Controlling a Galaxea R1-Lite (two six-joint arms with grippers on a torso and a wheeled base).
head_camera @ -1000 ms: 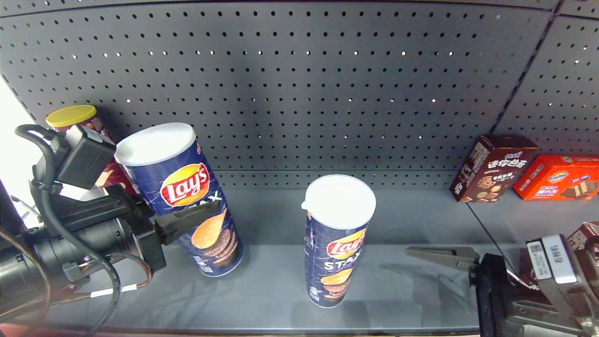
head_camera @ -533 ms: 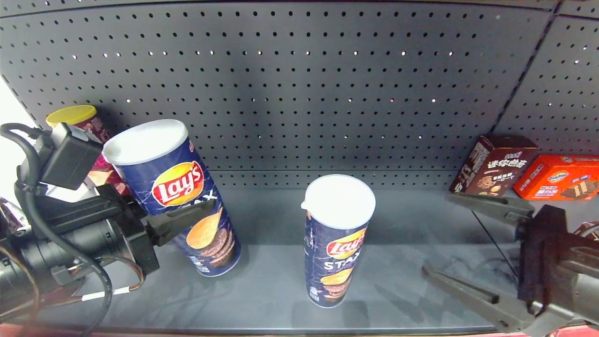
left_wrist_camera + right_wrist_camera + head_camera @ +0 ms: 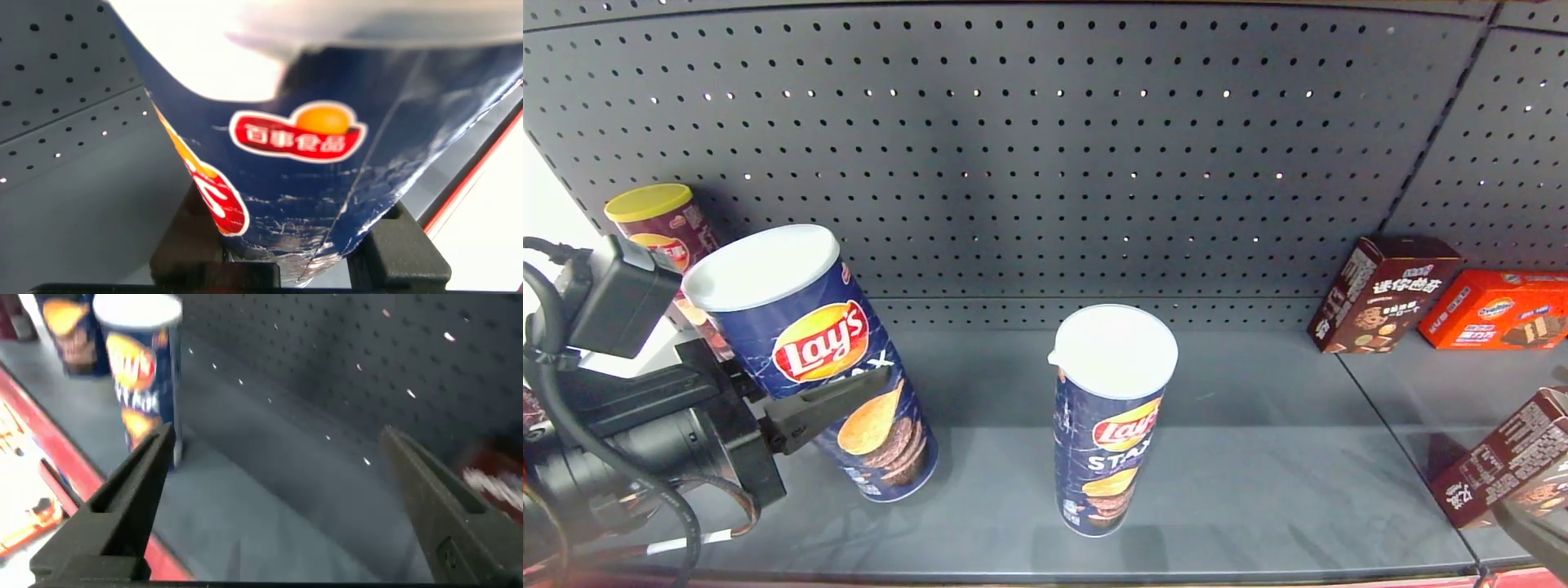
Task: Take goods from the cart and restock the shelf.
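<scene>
My left gripper [image 3: 827,390] is shut on a blue chips can [image 3: 809,359] with a white lid, at the left of the grey shelf [image 3: 1241,457]. The can leans left, its base at or just over the shelf board; I cannot tell if it touches. In the left wrist view the can [image 3: 327,147] sits between the dark fingers [image 3: 192,245] of my left gripper [image 3: 298,257]. A second blue chips can [image 3: 1111,416] stands upright mid-shelf. My right gripper [image 3: 278,437] is open with nothing between its fingers, facing that can [image 3: 139,367] from the right; one finger [image 3: 1535,535] shows at the bottom right corner.
A maroon can with a yellow lid [image 3: 658,224] stands at the back left, behind the held can. On the right are a brown box [image 3: 1380,294], an orange box [image 3: 1494,310] and a tilted brown box [image 3: 1503,469]. A perforated panel [image 3: 1045,147] closes the back.
My left gripper has carried the tilted can a little left and toward me. The right arm has pulled back out to the lower right, uncovering the tilted brown box.
</scene>
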